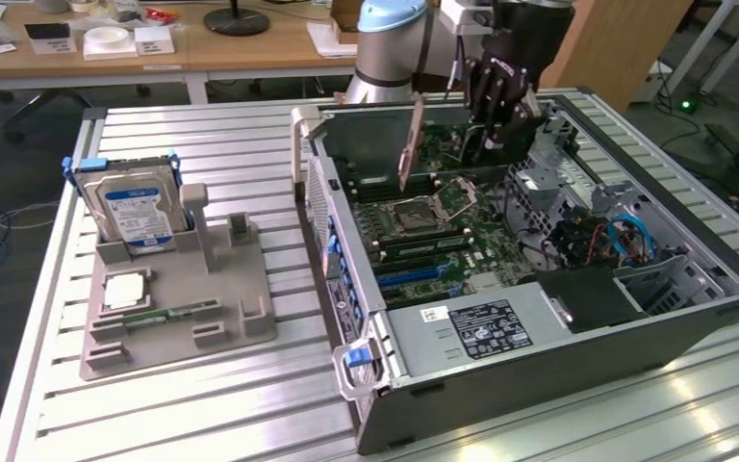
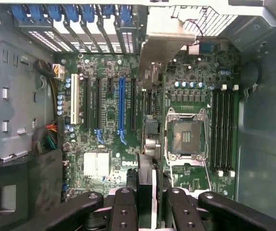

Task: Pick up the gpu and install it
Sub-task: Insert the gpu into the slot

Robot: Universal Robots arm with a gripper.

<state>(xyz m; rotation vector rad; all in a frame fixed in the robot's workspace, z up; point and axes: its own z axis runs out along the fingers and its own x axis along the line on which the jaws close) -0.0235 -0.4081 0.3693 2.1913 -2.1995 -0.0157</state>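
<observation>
Table (image 1: 216, 135): hard drive (image 1: 136, 207), case (image 1: 537, 375) around gpu (image 1: 412, 144)

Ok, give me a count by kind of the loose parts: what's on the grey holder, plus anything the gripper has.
hard drive: 1
memory stick: 1
square chip: 1
gpu, held in the gripper over the open case: 1
Total: 4

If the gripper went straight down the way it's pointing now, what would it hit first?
The gripper holds the gpu edge-down, so the card's lower edge would likely meet the motherboard first, among the expansion slots beside the CPU socket. Which slot is unclear.
</observation>
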